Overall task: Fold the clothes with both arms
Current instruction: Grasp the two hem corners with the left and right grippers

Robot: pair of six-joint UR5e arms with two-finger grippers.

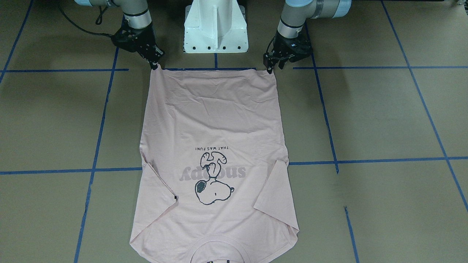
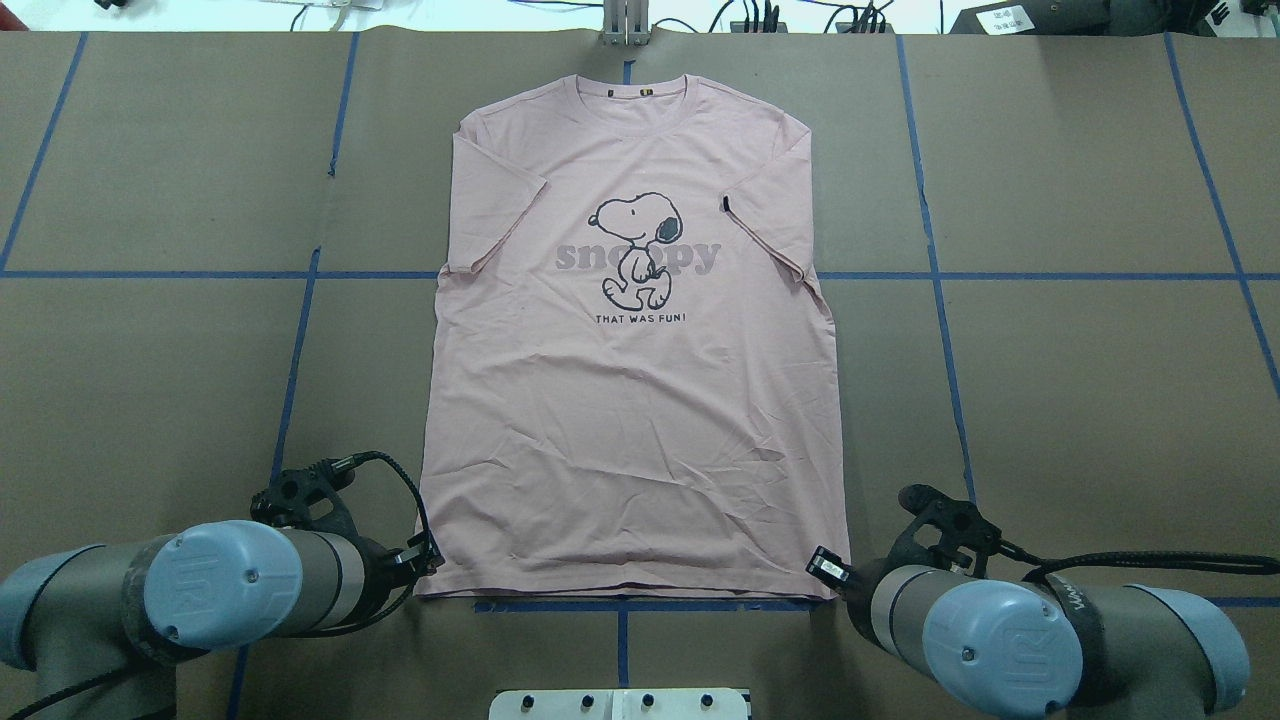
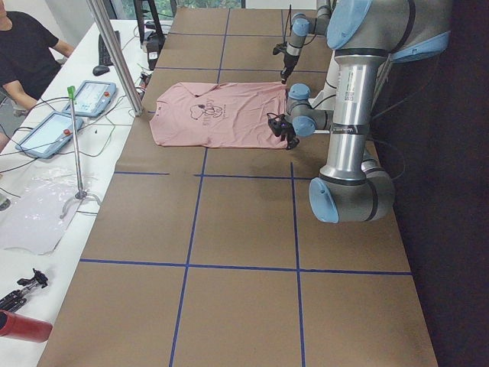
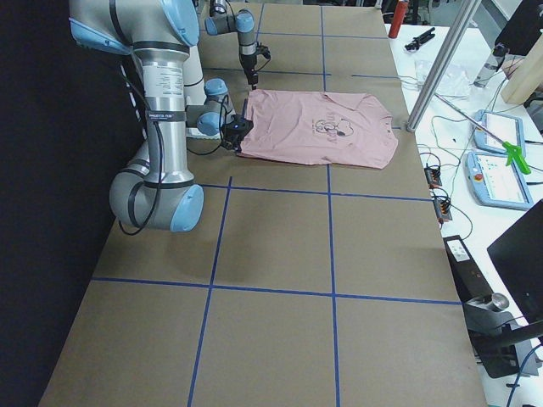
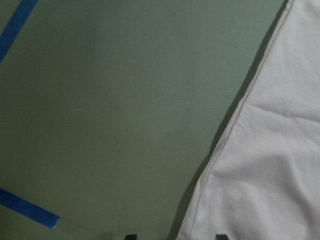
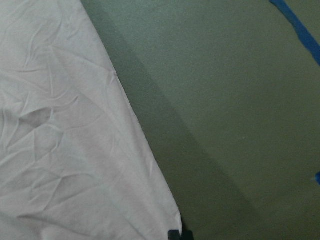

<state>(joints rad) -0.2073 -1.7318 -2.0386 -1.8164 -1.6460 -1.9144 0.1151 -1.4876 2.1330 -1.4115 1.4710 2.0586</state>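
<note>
While pale pink cotton dog-print T-shirt lies flat, both sleeves folded in: right gripper tips together, seemingly pinching near hem corner; left gripper fingers apart, straddling other corner.

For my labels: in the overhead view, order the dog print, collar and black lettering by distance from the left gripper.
From the left gripper:
1. Black lettering, middle of the T-shirt.
2. Dog print, just beyond.
3. Collar, far edge.

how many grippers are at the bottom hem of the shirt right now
2. The left gripper is at one bottom hem corner of the T-shirt and the right gripper is at the other, both on the robot's side of the table. Neither is hidden.
</note>
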